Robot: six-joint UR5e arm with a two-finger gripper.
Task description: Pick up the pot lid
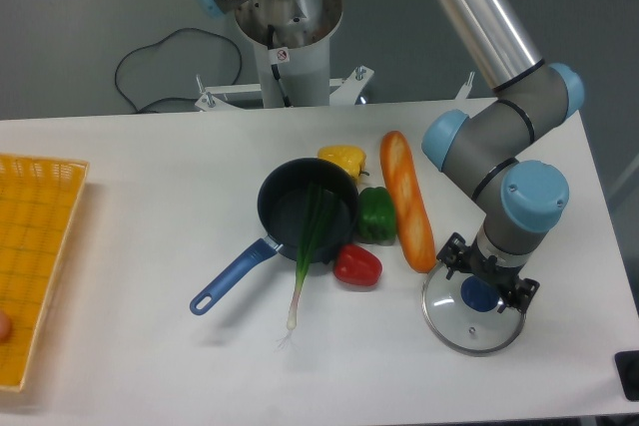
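And there's the claw (483,283), fingers parted on either side of the blue knob (480,294)! The lid (461,330) lies on the bench (150,266), right by the baguette's (403,192) lower end, while over in the pan (283,205), a leek (310,241) hangs out over the rim!
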